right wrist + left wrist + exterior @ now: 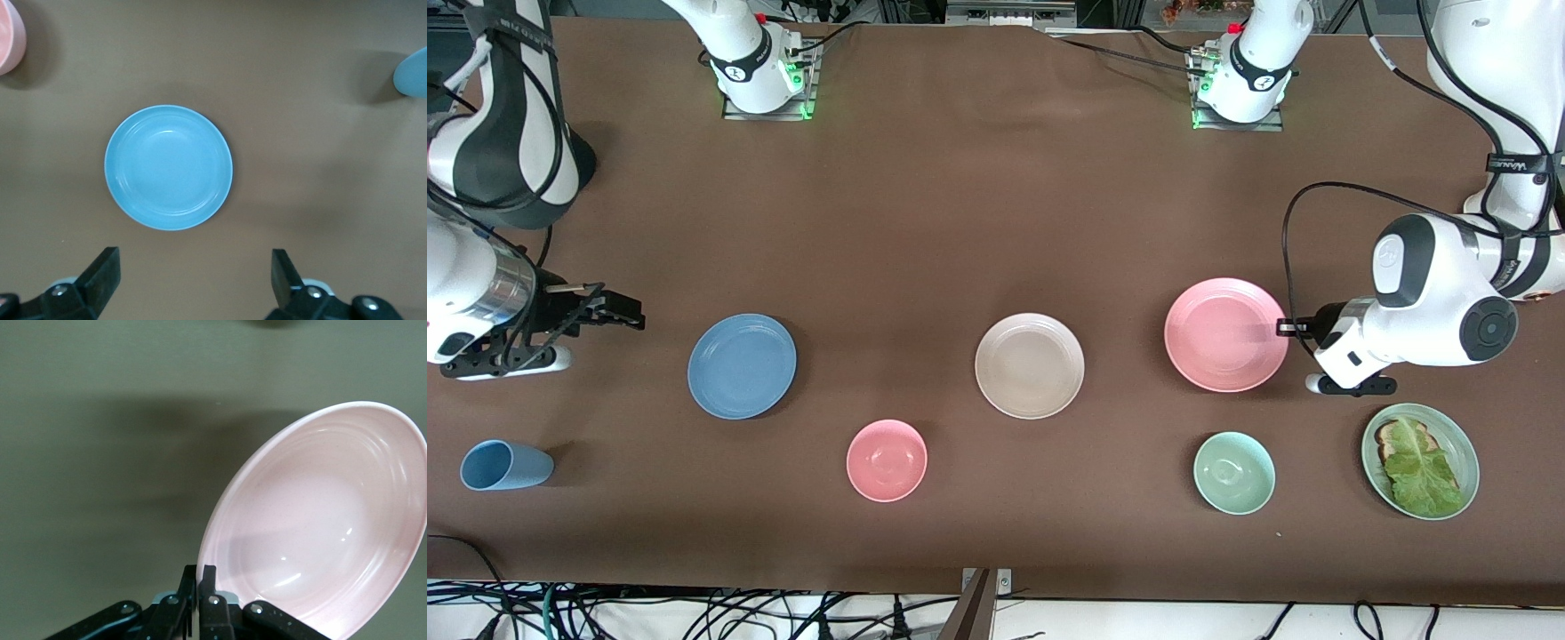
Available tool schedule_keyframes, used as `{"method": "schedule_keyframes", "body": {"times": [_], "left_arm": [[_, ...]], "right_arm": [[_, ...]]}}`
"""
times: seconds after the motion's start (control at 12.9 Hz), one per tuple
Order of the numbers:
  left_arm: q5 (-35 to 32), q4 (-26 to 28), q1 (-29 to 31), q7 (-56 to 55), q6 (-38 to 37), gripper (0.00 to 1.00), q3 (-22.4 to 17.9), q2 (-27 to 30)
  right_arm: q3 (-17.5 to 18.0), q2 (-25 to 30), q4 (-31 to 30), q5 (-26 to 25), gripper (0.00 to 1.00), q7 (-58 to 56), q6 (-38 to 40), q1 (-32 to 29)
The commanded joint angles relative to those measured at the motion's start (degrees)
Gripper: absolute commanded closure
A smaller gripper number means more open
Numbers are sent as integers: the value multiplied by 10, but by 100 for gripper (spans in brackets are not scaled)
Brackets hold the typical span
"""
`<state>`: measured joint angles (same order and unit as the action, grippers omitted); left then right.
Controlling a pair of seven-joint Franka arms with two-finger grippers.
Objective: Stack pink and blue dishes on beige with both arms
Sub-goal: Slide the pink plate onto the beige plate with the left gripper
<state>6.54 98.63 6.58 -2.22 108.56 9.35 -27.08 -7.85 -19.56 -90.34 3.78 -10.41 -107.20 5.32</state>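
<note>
The pale pink plate (1225, 334) is toward the left arm's end of the table. My left gripper (1286, 327) is shut on the plate's rim at the edge facing that end. In the left wrist view the pink plate (320, 527) looks tilted, and the black fingers (208, 577) pinch its rim. The beige plate (1030, 365) lies flat mid-table with nothing on it. The blue plate (742, 365) lies flat toward the right arm's end. My right gripper (615, 308) hangs open beside it, nothing between its fingers. In the right wrist view the blue plate (168, 167) lies ahead of the spread fingertips (103, 267).
A pink bowl (887, 460) and a pale green bowl (1234, 472) stand nearer the front camera than the plates. A green plate (1456, 437) with lettuce and bread sits near the left arm's end. A blue cup (505, 465) lies on its side near the right arm's end.
</note>
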Motion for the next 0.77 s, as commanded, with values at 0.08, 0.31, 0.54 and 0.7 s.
{"method": "schedule_keyframes", "body": {"times": [0.08,0.31,0.54,0.7], "left_arm": [[14,-17,-3,-103,-13,100,64,6],[15,-68,-42,-171,-12,100,88,-24],[15,-123,-110,-233,-7,100,88,-78],[14,-158,-142,-266,14,100,87,-118]], "right_arm": [[2,-35,1,11,0,-32,-54,-6],[2,-61,1,11,0,-32,-88,-5],[2,-81,1,11,0,-32,-111,-6],[3,-95,1,12,0,-32,-128,-6]]}}
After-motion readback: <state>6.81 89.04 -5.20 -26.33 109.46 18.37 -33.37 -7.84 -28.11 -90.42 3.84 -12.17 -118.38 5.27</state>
